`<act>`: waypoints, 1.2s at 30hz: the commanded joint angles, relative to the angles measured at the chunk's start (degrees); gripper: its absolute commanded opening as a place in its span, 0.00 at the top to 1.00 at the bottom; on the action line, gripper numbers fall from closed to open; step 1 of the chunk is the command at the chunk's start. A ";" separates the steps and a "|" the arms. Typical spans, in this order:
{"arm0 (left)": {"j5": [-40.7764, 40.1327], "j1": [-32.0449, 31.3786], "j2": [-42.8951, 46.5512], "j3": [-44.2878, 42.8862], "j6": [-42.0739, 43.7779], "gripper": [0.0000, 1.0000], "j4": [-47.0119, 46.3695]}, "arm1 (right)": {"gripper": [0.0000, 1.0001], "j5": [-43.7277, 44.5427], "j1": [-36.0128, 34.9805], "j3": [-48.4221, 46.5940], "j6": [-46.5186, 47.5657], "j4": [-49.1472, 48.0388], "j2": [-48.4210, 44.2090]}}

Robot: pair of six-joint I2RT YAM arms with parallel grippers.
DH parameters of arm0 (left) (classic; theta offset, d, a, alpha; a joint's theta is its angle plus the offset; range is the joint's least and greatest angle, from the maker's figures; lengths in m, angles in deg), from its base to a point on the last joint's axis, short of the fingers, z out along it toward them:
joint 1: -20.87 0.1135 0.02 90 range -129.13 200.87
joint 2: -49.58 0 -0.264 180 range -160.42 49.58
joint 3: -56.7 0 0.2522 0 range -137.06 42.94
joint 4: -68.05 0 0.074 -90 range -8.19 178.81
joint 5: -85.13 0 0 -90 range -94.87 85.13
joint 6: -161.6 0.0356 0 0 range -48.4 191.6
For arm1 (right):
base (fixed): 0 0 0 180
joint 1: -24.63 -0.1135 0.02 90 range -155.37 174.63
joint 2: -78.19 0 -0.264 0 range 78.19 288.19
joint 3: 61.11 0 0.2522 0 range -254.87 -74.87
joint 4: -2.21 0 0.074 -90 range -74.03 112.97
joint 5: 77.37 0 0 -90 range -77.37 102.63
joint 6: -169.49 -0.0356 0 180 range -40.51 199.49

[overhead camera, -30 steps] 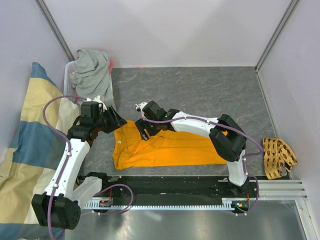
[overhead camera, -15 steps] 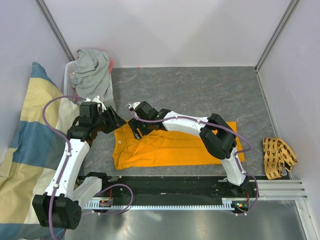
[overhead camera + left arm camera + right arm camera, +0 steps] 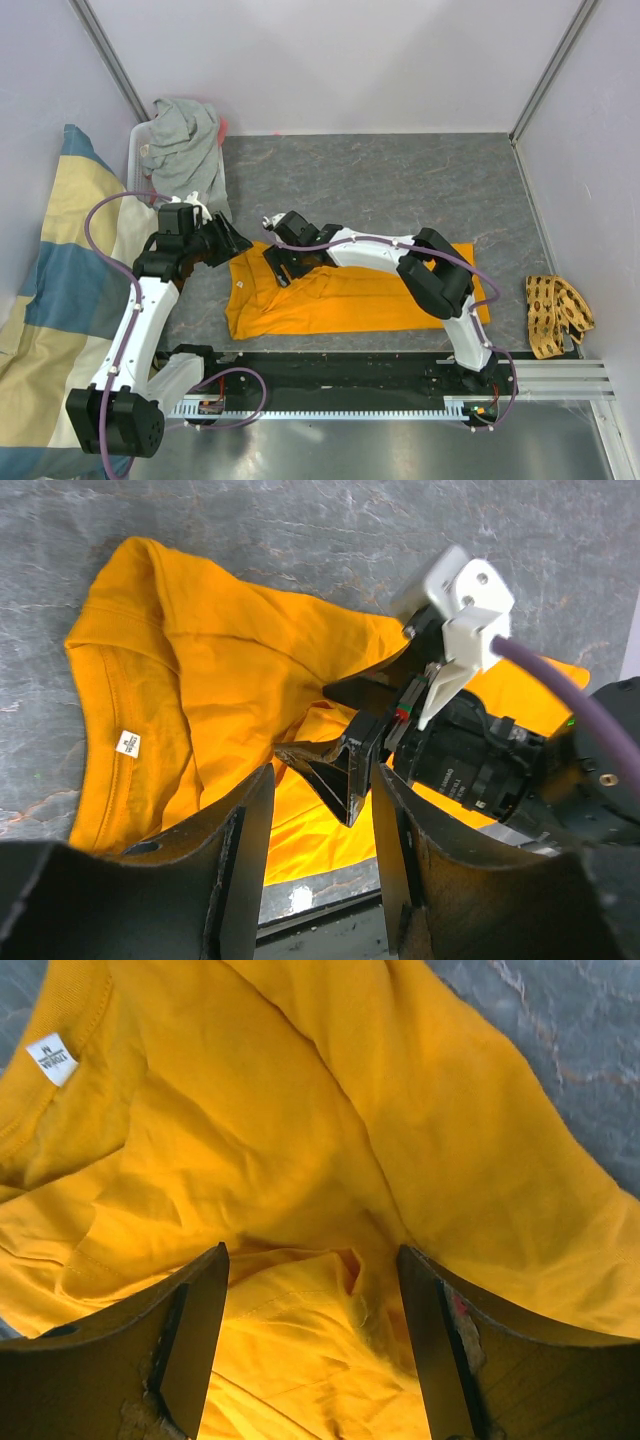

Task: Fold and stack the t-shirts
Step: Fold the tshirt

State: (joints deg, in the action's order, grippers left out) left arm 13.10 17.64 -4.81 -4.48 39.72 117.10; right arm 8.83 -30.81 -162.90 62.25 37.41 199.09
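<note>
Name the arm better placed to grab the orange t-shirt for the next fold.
Probably the right. The right gripper is open directly over the orange t-shirt, its jaws on either side of a raised crease. The left gripper, also open, hangs back at the collar end.

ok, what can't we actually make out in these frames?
Top view: the right arm covers the far edge of the orange t-shirt.
Top view: the grey t-shirt is bunched over the bin, outline unreadable.
Right wrist view: whether the right fingers touch the cloth, no side-on look.
Both wrist views: neck label print too small.
</note>
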 commanded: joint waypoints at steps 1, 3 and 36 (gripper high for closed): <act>2.41 0.50 -0.45 0.31 1.82 0.49 -2.68 | 0.24 1.07 -1.07 3.38 -2.10 0.19 -5.76; 2.50 0.59 -0.45 0.31 1.91 0.49 -2.85 | 0.24 1.42 -1.68 4.70 -2.80 0.45 -6.81; 3.21 1.29 -8.18 0.66 -0.63 0.51 -9.88 | 0.18 35.68 -6.45 22.19 -20.02 10.38 -36.16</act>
State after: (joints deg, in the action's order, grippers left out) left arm 15.05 18.60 -11.76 -3.23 39.68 111.41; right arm 30.04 -40.32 -142.68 47.11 44.71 168.69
